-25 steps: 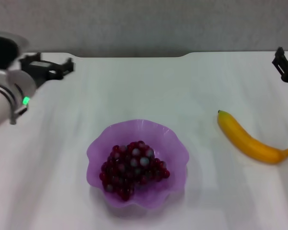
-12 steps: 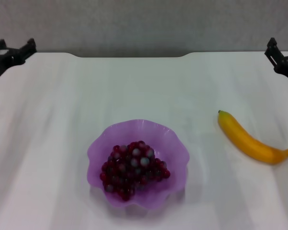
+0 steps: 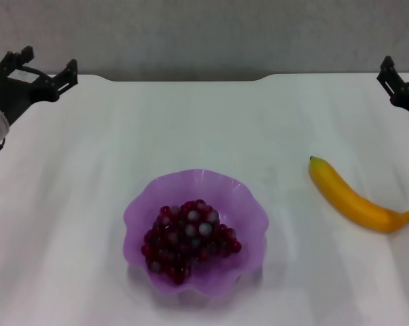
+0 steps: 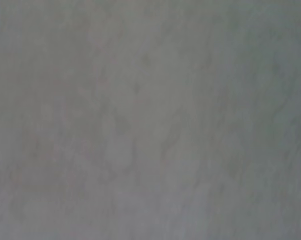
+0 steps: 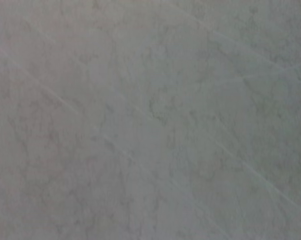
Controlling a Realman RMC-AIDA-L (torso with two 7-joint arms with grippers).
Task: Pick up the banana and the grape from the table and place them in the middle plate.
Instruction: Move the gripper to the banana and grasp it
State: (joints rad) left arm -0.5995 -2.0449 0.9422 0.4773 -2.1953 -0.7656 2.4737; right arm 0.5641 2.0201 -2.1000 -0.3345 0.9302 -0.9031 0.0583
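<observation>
The grape (image 3: 189,239) sits in the middle plate (image 3: 249,204); the banana (image 3: 357,198) lies on the desk (image 3: 211,122), below my right fingers (image 3: 397,83). My left fingers (image 3: 38,68) spread empty; right, can't tell. Next: reach the banana.

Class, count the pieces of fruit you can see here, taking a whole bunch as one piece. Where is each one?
2. The grape bunch lies inside the middle plate. The banana lies on the table, on the robot's right of the plate. None seems hidden.

Grape (image 3: 188,239) in plate (image 3: 252,210), banana (image 3: 357,200) right.
</observation>
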